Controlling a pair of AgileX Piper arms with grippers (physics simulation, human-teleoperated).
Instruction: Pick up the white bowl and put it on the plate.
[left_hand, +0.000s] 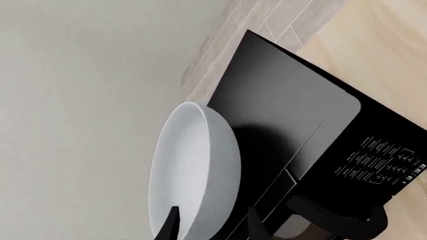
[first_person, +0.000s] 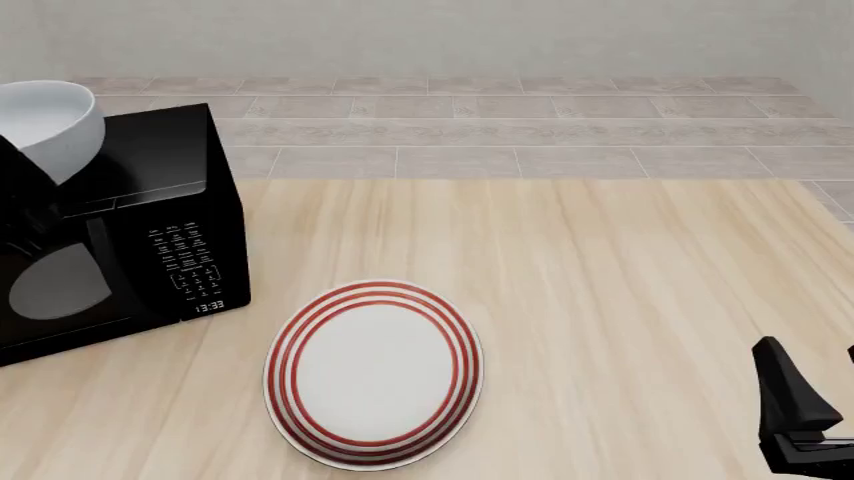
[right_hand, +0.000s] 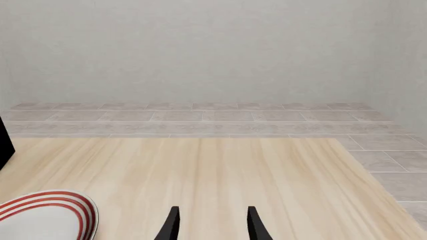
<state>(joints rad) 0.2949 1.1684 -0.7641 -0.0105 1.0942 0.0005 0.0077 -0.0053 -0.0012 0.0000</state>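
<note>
The white bowl (first_person: 48, 118) sits on top of the black microwave, at the far left of the front view. In the left wrist view the white bowl (left_hand: 193, 170) fills the lower middle. My left gripper (left_hand: 213, 227) is open and straddles its wall, with one finger over the inside and the other just outside, a small gap showing. The plate (first_person: 374, 372), white with red rings, lies flat on the wooden table in front of the microwave, and its edge (right_hand: 47, 215) shows in the right wrist view. My right gripper (right_hand: 212, 225) hangs open and empty at the near right, well away from the plate.
The black microwave (first_person: 160, 230) stands at the table's left side, its keypad facing the near side. The wooden table (first_person: 601, 280) runs right from it and ends at a tiled floor (first_person: 534, 130) before a pale wall.
</note>
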